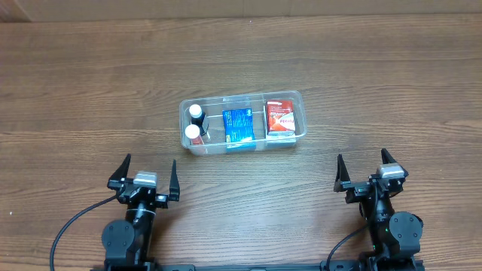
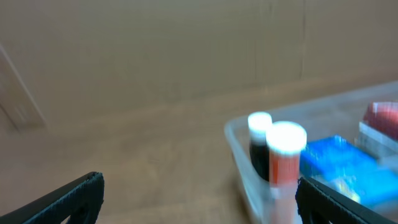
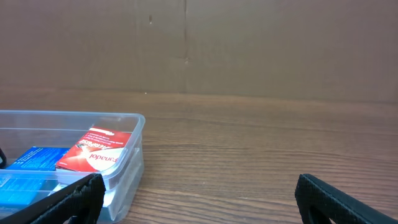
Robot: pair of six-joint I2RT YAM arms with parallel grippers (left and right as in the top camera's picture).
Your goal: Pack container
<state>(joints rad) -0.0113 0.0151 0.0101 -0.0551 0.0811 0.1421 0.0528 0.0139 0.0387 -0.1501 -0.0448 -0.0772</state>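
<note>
The clear plastic container (image 1: 297,96) sits mid-table. It holds two small white-capped bottles (image 1: 194,134) at its left end, a blue box (image 1: 239,126) in the middle and a red box (image 1: 280,118) at the right. My left gripper (image 1: 145,175) is open and empty near the front edge, left of the container. My right gripper (image 1: 367,171) is open and empty near the front edge, right of it. The left wrist view shows the container (image 2: 239,146) with the bottles (image 2: 285,158), blurred. The right wrist view shows the container (image 3: 134,134) and red box (image 3: 93,152) at left.
The wooden table (image 1: 90,90) stretches around the container. A brown cardboard wall (image 3: 249,43) stands behind the table. Black cables (image 1: 71,226) trail from the arm bases at the front edge.
</note>
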